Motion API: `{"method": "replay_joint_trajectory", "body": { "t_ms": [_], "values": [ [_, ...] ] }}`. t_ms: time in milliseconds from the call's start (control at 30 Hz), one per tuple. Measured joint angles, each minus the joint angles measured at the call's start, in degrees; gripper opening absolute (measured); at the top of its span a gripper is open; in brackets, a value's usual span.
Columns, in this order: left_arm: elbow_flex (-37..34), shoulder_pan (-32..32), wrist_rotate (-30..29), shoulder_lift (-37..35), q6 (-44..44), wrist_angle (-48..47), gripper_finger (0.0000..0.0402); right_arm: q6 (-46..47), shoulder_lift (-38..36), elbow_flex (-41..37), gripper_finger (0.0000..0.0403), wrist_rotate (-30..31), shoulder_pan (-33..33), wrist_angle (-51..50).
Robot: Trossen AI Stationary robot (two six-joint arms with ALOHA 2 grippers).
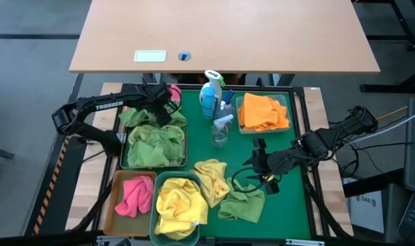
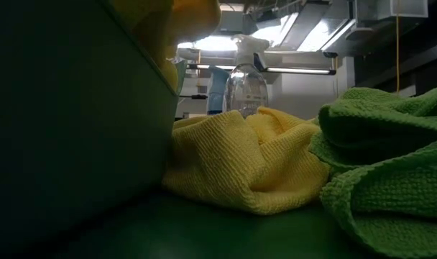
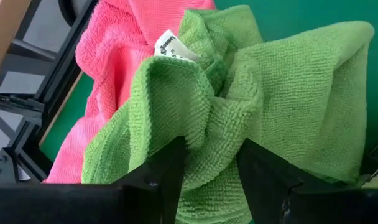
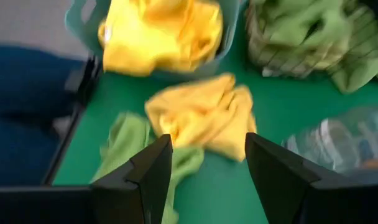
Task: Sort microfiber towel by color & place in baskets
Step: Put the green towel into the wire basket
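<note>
A green towel (image 3: 251, 118) lies between the closing fingers of the left gripper (image 3: 211, 168), its folds bunched between the two dark fingers with a white label showing at the top. In the high view this gripper (image 1: 160, 106) sits over the far end of the wire-mesh basket (image 1: 155, 145), which is full of green cloth. A pink towel (image 3: 108, 56) lies just beyond the green one, touching it.

Nearer than that gripper, the amber-tan basket (image 1: 112, 205) holds a pink cloth and the teal basket (image 1: 177, 205) beside it holds yellow ones. The clear basket (image 1: 263, 113), with orange towels, sits across the green tray (image 1: 289, 212).

The right gripper (image 1: 262, 167) hangs with its fingers spread and empty. Just ahead of it lie a loose yellow towel (image 4: 201, 115) and a loose green towel (image 4: 130, 146), touching each other. A clear spray bottle (image 1: 220, 130) stands beside it.
</note>
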Motion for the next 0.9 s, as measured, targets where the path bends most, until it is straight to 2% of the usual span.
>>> {"method": "replay_joint_trajectory", "body": {
  "t_ms": [167,400,633,900],
  "values": [
    [0.0,0.1,0.0,0.0,-1.1,0.1,0.0098,1.0,-0.4,-0.5,0.0205,-1.3,0.1,-6.6],
    [0.0,0.1,-0.2,0.0,-2.9,0.2,0.0009,2.3,-3.3,-10.3,0.0205,-1.6,2.6,1.1],
    [1.3,-0.4,-1.8,-3.3,-6.0,-0.1,0.0003,7.3,-3.4,-21.3,0.0205,-1.6,5.9,10.4],
    [12.7,-2.7,0.1,-8.3,-8.0,-0.5,0.0001,13.3,-3.4,-29.0,0.0205,-1.6,6.9,17.1]
  ]
}}
